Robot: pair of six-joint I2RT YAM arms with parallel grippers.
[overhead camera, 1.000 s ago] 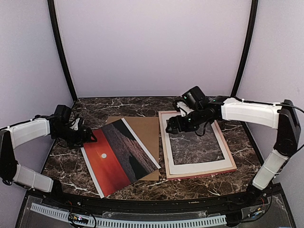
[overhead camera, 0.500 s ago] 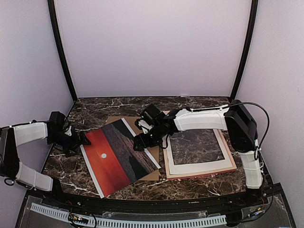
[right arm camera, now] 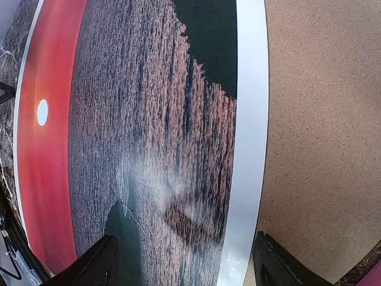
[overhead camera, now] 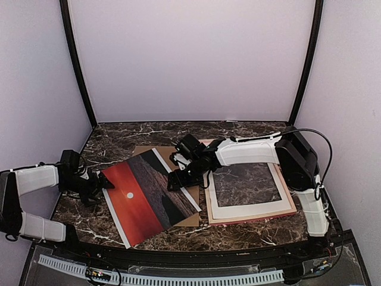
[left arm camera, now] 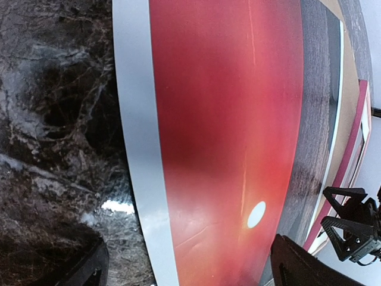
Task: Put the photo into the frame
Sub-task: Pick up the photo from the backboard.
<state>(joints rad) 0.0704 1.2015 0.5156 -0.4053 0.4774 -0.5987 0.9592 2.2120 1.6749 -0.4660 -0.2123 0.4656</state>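
Hovering just off the photo's (overhead camera: 152, 196) left edge, the left pincer (overhead camera: 98, 183) is spread wide and grasps nothing. The right pincer (overhead camera: 177, 180) hangs over the opposite long edge, jaws apart, also released. The photo lies face up between the 2 pincers, partly overlapping a brown backing board (overhead camera: 181, 161). The frame (overhead camera: 250, 213) lies flat just beyond the right pincer, on the marble table (overhead camera: 119, 138). The left wrist view shows red sky and a white sun ahead of its fingers. The right wrist view shows dark water, white border and cardboard between its 2 fingertips. Only the top view shows both arms and the whole frame.
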